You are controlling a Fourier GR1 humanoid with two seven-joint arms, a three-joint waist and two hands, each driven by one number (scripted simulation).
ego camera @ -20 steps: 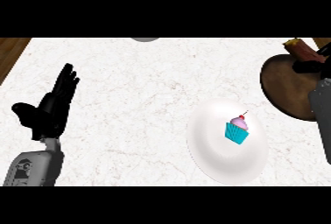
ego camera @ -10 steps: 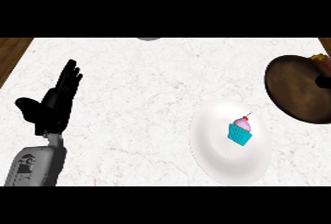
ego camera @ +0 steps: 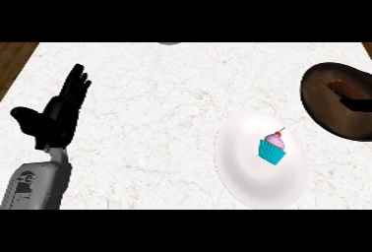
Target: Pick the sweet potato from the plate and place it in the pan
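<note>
Head view, looking steeply down on a white marble counter (ego camera: pixel 160 98), wood floor showing at the far left edge.

Left hand (ego camera: pixel 58 115) is at the left side of the view, on its grey forearm (ego camera: pixel 36 184) coming up from the lower edge. Fingers straight and pointing up, thumb out to the left, holding nothing. It's resting there, well apart from everything else.

White plate (ego camera: pixel 251 182) sits right of centre, toward the lower part of the counter. On it: a cupcake (ego camera: pixel 273 148) w/ teal wrapper, pink frosting and a red cherry on top, standing upright, a bit right of the plate's middle. That's the only thing on the plate.

Pan (ego camera: pixel 323 106), dark brown and round, is at the right edge, partly cut off by the frame, just up and right of the plate; from this angle can't tell whether the rims touch. Inside it, near the right edge, there's a reddish-brown lump, the sweet potato (ego camera: pixel 341 87) as far as can be told, so it's in the pan, not on the plate. A black shape (ego camera: pixel 359 104) sits just below it at the frame's edge; could be part of the right hand, but too little shows, so can't tell its fingers' state.

Small grey object (ego camera: pixel 169 43) peeks in at the top edge of the counter, mostly cut off.
</note>
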